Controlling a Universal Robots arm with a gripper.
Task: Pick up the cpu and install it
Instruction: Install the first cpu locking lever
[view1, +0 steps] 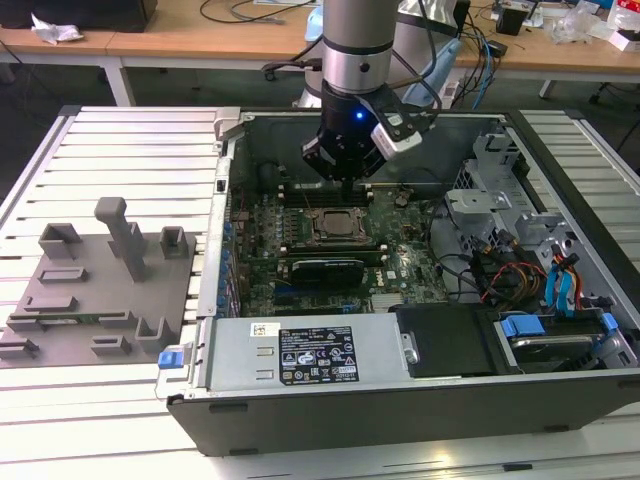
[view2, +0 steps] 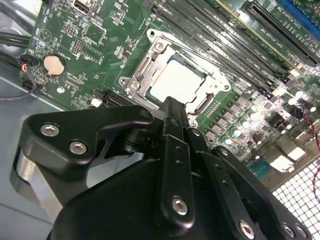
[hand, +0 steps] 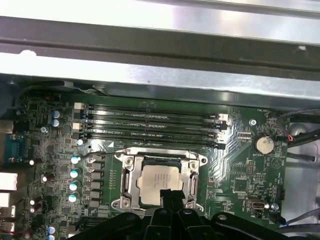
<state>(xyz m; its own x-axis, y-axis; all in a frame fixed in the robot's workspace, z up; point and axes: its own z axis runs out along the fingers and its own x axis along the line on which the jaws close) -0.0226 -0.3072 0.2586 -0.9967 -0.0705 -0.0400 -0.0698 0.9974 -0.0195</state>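
A silver-grey cylindrical arm (view1: 352, 40) is seen in the exterior view, ending in a black wrist with a small blue light. The gripper (view2: 172, 112) is built of matte black linkages fastened by silver screws.

The scene is evenly and brightly lit from overhead. Strong glare is seen on the case wall (hand: 165, 80) in the first wrist view, and on the cpu (view2: 176, 80) in the second wrist view, where detail is washed out. The gripper (view2: 172, 107) is rendered dark and slightly soft up close.
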